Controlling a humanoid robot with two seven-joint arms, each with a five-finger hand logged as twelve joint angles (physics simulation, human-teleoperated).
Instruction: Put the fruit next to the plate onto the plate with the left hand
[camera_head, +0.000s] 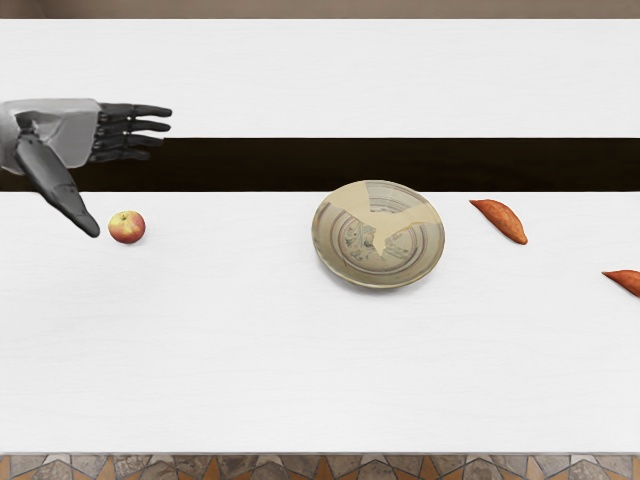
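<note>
One apple (126, 227) lies on the white surface (300, 360), close to its left edge and not far from its far edge. It touches nothing. One plate (333, 250), beige with a swirled pattern, sits about midway along the far edge, a little towards the right, and its far rim shows against the dark band (300, 163) that runs behind the surface. The apple and the plate are well apart, with bare surface between them.

There are two orange-red tapered roots. One root (498, 220) lies just right of the plate, near the far edge, slanted and not touching the plate. The second root (624, 281) is at the right edge and cut off there, so only its pointed end shows.

One hand is in view, the left hand (75, 135), coming in from the left edge above the far-left corner. Its wrist and arm are cut off by the picture's edge. Its fingers (140, 110) are stretched out and slightly apart, pointing right over the dark band, and hold nothing. The thumb (60, 190) slants down, and its tip is just beside the apple. It does not touch the apple.

The near half of the surface is open from left edge to right edge. Beyond the dark band lies a second white stretch (320, 75).
</note>
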